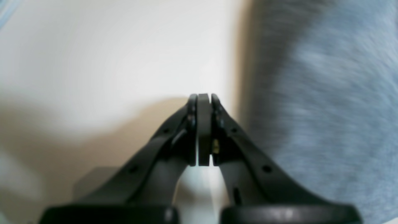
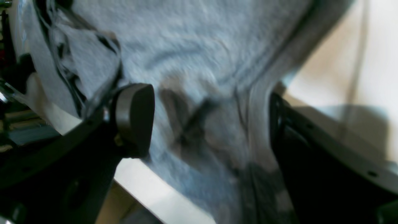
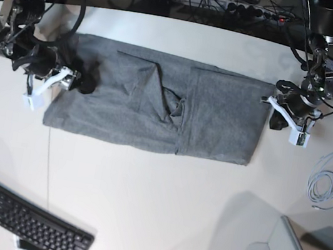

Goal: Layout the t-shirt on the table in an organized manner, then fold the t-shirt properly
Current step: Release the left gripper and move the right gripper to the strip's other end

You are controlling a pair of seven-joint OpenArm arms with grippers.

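i see the heather-grey soft knit t-shirt (image 3: 157, 104), limp and light, lying partly folded mid-frame on the smooth white counter (image 3: 161, 200). left tool (image 1: 204, 99) clenched empty beside its hem; right tool (image 2: 211, 124) released astride the opposite edge, where i'd pinch.

T-shirt (image 3: 156, 107) lay folded across the far-middle of the table (image 3: 160, 206). Right gripper (image 3: 55, 85) sat at the shirt's edge on the base view's left, left gripper (image 3: 287, 115) just off the opposite edge. Keyboard (image 3: 19, 216) was at the near left corner, coiled cable (image 3: 329, 186) on the table right of the shirt.
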